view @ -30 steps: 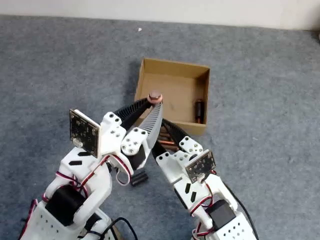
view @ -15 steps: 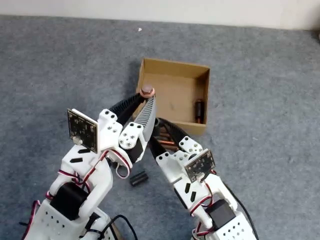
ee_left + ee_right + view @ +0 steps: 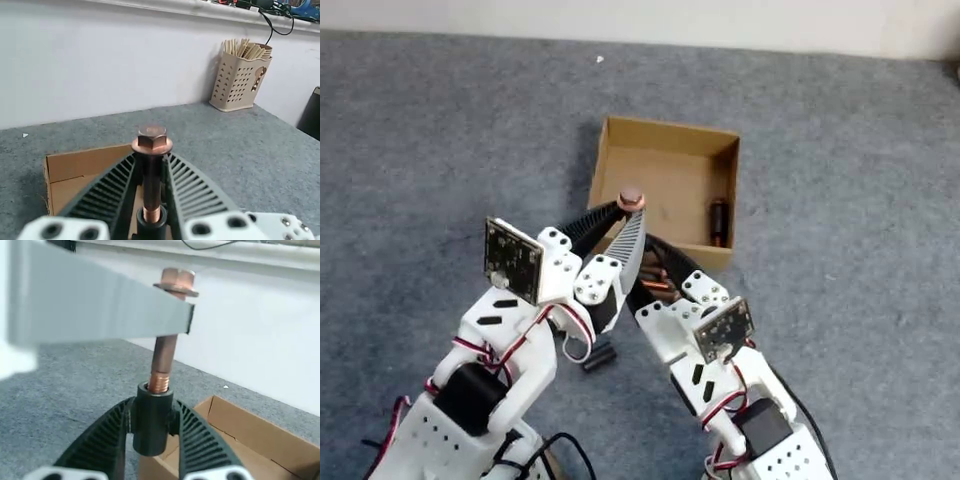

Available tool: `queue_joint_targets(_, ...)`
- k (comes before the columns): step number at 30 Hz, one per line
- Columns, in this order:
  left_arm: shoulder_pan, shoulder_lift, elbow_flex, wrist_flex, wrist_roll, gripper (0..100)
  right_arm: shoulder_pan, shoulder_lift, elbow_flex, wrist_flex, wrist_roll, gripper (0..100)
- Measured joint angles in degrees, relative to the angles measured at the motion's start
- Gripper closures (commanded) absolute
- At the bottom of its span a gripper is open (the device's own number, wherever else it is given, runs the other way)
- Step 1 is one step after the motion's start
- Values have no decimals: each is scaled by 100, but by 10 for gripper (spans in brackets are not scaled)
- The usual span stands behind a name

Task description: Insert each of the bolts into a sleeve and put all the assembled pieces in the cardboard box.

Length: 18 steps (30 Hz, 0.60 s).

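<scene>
Gripping one bolt [image 3: 152, 172], left end effector [image 3: 151, 159]; clasping one sleeve [image 3: 151, 432], right end effector [image 3: 152, 407].

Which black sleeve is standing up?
The sleeve in the right gripper's fingers stands upright, bolt tip in its top. The loose sleeve on the table lies on its side.

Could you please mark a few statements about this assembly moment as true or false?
1. The left arm's jaws grip a copper bolt. True.
2. The right arm's jaws hold nothing. False: they grip a black sleeve.
3. The bolt's threaded tip is at the sleeve's top opening. True.
4. The cardboard box is empty. False: an assembled piece lies inside, by one wall.
</scene>
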Motion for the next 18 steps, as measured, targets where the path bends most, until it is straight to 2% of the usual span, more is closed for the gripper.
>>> queue_joint_targets(3,0,0,0,26,0,954,0,0,0,0,0,995)
queue_joint_targets(8,0,-9,0,527,-9,780,9,0,0,0,0,995)
queue_joint_targets(18,-18,-26,-290,1600,-9,777,79,0,0,0,0,995)
